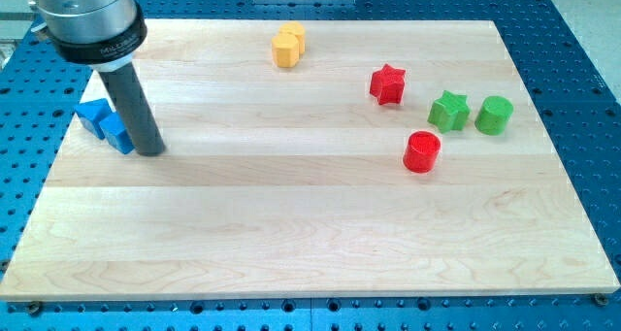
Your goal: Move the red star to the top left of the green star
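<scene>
- Camera view: my tip (153,152) rests on the wooden counter (291,224) at the view's left, just beside the blue block (105,121); there are no jaws to spread or press.
- The red star (387,83) lies to the upper left of the green star (449,111), near it but apart.
- A green cylinder (494,115) sits just right of the green star; a red cylinder (422,150) lies below; a yellow block (288,46) is near the top.

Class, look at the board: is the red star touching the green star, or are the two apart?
Apart. The camera view shows a strip of bare wood between the red star and the green star, which sits to its lower right.
</scene>
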`<control>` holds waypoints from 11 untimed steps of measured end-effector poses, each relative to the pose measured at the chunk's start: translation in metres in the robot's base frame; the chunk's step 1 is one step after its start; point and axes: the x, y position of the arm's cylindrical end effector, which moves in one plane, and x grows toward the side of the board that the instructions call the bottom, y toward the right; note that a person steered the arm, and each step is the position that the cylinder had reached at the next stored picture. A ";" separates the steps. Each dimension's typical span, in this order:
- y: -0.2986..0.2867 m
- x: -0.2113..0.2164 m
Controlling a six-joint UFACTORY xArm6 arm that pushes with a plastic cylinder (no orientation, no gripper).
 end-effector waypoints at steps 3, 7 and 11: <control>0.154 -0.043; 0.220 -0.111; 0.480 -0.082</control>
